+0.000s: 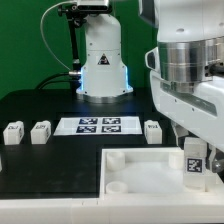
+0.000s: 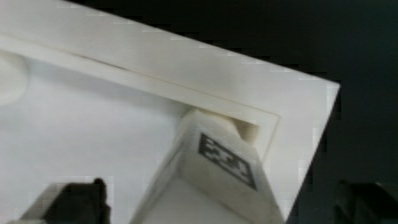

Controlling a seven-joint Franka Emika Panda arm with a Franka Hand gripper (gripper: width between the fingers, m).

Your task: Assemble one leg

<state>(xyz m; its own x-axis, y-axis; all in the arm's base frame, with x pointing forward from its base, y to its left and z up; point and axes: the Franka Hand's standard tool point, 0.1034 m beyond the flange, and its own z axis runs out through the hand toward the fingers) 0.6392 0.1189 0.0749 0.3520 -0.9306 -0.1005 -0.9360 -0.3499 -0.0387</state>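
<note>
One leg (image 1: 194, 157), a small white peg with a black-and-white tag, stands upright in the near corner of the white tray-like part (image 1: 140, 172) at the exterior view's right. My gripper (image 1: 196, 170) hangs straight over it. In the wrist view the leg (image 2: 224, 158) rises between my two dark fingertips (image 2: 71, 205), with a gap showing beside it, so the gripper (image 2: 217, 208) is open around the leg. Three more legs lie on the black table: two (image 1: 13, 133) (image 1: 41, 131) at the exterior view's left and one (image 1: 153, 131) behind the tray.
The marker board (image 1: 100, 125) lies flat in the middle of the table. The arm's white base (image 1: 102, 62) stands behind it. A round socket (image 1: 117, 187) shows in the tray's near left corner.
</note>
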